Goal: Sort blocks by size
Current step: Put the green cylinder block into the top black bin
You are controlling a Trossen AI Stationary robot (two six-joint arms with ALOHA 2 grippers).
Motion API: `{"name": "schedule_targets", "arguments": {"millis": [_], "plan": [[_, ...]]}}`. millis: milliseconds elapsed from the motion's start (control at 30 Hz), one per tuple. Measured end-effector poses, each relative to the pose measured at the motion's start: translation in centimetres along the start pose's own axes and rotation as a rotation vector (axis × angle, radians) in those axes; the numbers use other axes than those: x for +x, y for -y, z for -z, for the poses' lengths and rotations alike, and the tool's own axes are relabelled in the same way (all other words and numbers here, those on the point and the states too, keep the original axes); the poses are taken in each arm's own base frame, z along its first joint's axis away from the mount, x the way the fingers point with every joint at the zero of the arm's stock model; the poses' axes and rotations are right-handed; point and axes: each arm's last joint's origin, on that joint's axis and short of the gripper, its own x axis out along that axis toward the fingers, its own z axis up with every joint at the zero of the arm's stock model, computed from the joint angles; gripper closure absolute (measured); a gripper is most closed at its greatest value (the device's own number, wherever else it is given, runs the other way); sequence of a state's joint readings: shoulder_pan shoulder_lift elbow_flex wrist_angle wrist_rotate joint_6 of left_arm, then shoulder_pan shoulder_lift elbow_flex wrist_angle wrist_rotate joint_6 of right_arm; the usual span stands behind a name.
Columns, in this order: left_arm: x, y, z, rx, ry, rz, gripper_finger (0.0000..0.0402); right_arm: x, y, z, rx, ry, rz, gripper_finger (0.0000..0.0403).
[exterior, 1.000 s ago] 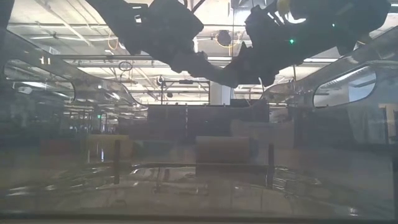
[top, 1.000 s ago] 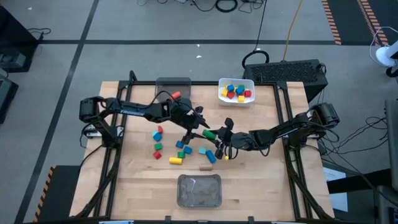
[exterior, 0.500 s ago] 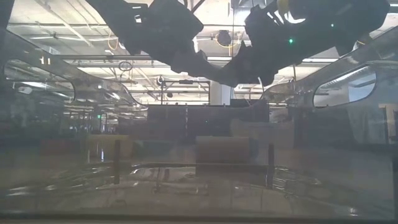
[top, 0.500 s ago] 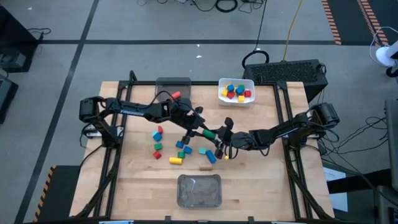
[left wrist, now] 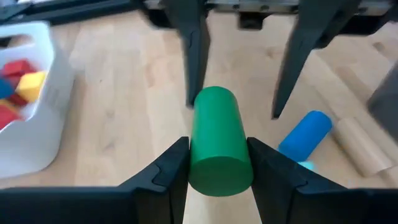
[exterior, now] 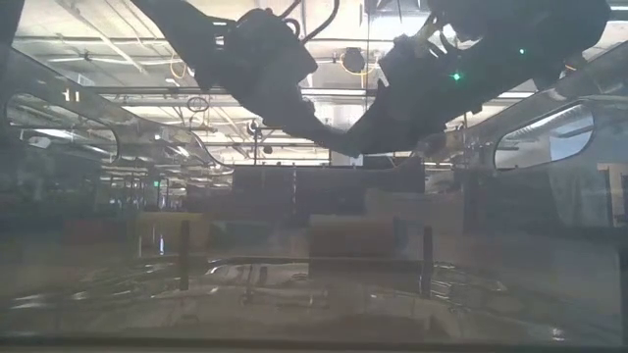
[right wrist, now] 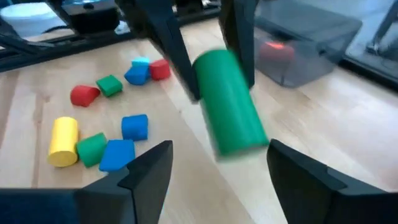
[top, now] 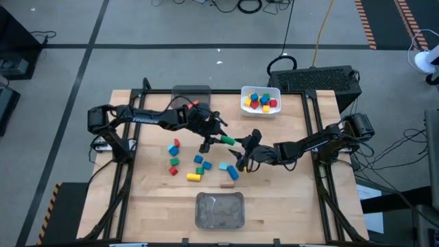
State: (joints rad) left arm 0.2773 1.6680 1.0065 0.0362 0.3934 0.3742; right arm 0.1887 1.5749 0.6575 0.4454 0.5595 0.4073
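1. Green cylinder (top: 227,140) hangs above mid-table, clamped in the left tool (top: 221,139).
2. Left wrist view: both fingers (left wrist: 166,168) pinch the cylinder's sides; keep this grip firm.
3. Right wrist view: right tool (right wrist: 214,171) stands apart, empty; withdraw it clear before carrying.

- The worktop (top: 288,199) is a pale wooden board with dark rails along its edges.
- A white bin (top: 261,100) stands at the far edge, right of middle, holding red, yellow and blue blocks.
- A grey bin (top: 186,95) stands just to its left at the far edge; something red shows in it.
- A clear tray (top: 220,210) sits at the near edge, in the middle.
- Loose blocks (top: 197,163) lie scattered left of centre: red, green, blue and yellow pieces.
- A tan cylinder (top: 225,184) lies just beyond the clear tray.
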Motion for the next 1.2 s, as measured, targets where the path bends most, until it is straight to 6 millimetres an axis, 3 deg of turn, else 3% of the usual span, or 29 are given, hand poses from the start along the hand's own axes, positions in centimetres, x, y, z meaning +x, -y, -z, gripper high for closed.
{"name": "schedule_targets", "arguments": {"millis": [300,700,1033,1200], "plan": [[-2.5,-2.3,1.7,-0.076,-0.222,-0.27,0.0264,-0.4,-0.1,1.3,0.085,-0.112,0.011,0.0152],[-7.6,-5.1,2.5,-0.178,-0.269,-0.414,0.0264,-1.2,-1.1,2.5,0.132,-0.166,0.001,0.0151],[-11.1,-6.8,6.3,-0.279,-0.227,-0.567,0.0264,-1.5,-1.4,2.8,0.229,-0.172,0.0,0.0151],[-11.7,-7.8,8.0,-0.341,-0.218,-0.617,0.0264,-1.5,-1.6,2.7,0.23,-0.166,-0.007,0.0151]]}}
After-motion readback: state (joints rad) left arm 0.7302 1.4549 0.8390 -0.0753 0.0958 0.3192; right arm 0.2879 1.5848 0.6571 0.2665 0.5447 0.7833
